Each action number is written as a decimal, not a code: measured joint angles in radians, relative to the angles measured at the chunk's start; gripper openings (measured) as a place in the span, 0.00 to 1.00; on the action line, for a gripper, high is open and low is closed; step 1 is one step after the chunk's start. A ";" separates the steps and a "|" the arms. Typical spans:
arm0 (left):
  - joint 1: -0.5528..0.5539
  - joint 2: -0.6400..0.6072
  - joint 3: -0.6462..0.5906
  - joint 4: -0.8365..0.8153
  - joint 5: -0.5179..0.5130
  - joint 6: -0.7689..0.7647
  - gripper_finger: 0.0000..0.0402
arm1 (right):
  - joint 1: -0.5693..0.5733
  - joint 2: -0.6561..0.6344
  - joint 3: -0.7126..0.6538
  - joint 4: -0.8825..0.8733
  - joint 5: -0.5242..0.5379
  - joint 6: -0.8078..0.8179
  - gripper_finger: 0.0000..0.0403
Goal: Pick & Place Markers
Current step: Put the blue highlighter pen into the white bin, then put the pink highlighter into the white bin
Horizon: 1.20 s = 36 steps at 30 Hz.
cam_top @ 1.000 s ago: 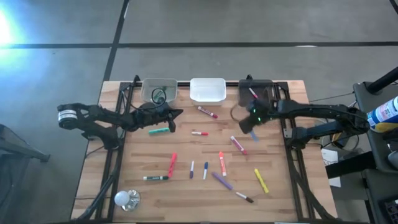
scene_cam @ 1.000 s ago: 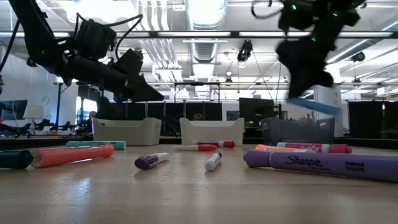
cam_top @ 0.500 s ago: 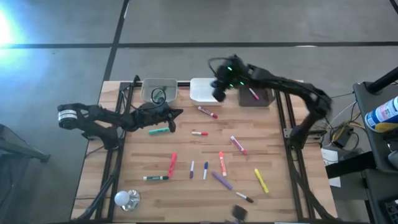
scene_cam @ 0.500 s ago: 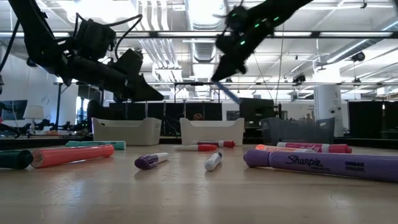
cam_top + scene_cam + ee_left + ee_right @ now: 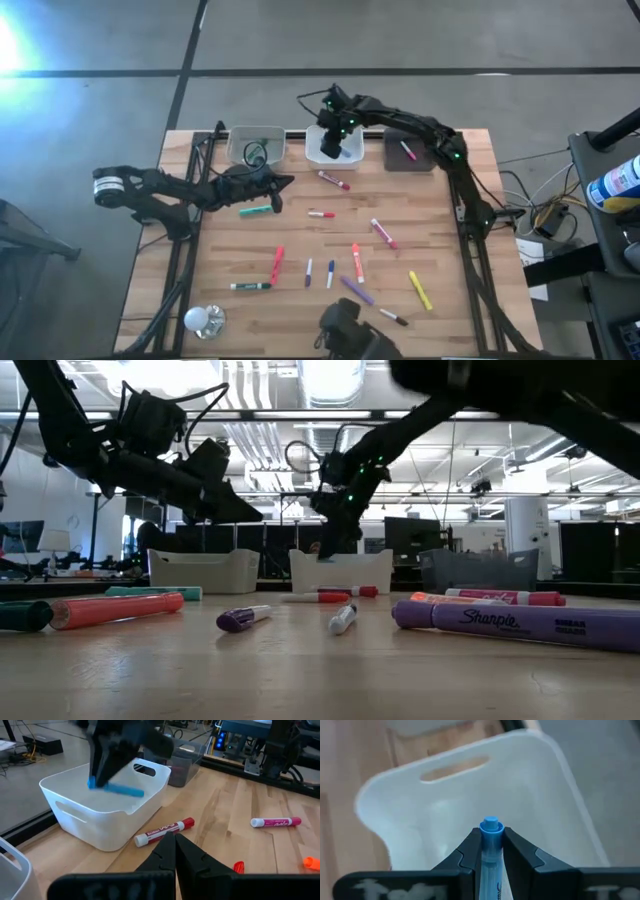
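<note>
3 bins along table (image 5: 460, 300) far edge: clear (image 5: 256, 147), white (image 5: 316, 156), black (image 5: 410, 152). Bulb (image 5: 203, 319) near corner.

One word is easy to read — "Sharpie", in dark script on the side of the fat purple marker (image 5: 520, 626) lying on the wooden table (image 5: 300, 680). Smaller print sits to the right of it — too tiny to read.

Pale wood-plank table (image 5: 440, 250), smooth white bin (image 5: 75, 820), seemingly plastic, glossy blue marker (image 5: 490, 851)
</note>
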State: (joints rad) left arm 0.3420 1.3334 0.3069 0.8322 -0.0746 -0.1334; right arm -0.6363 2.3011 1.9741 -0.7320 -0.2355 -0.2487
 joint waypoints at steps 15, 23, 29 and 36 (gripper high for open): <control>0.000 0.000 -0.001 -0.013 0.002 0.004 0.00 | 0.001 0.078 0.106 -0.082 0.007 -0.018 0.33; 0.000 0.000 -0.001 -0.037 -0.002 0.000 0.00 | 0.013 -0.010 0.086 -0.164 0.010 -0.056 0.23; 0.000 0.000 0.001 -0.067 -0.002 -0.004 0.00 | 0.027 -0.191 -0.157 -0.042 0.007 -0.039 0.04; 0.000 0.000 0.001 -0.066 -0.002 -0.011 0.00 | 0.036 -0.511 -0.651 0.427 0.010 0.091 0.03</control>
State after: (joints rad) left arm 0.3424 1.3334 0.3077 0.7658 -0.0765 -0.1446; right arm -0.6003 1.7902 1.3232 -0.3052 -0.2252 -0.1575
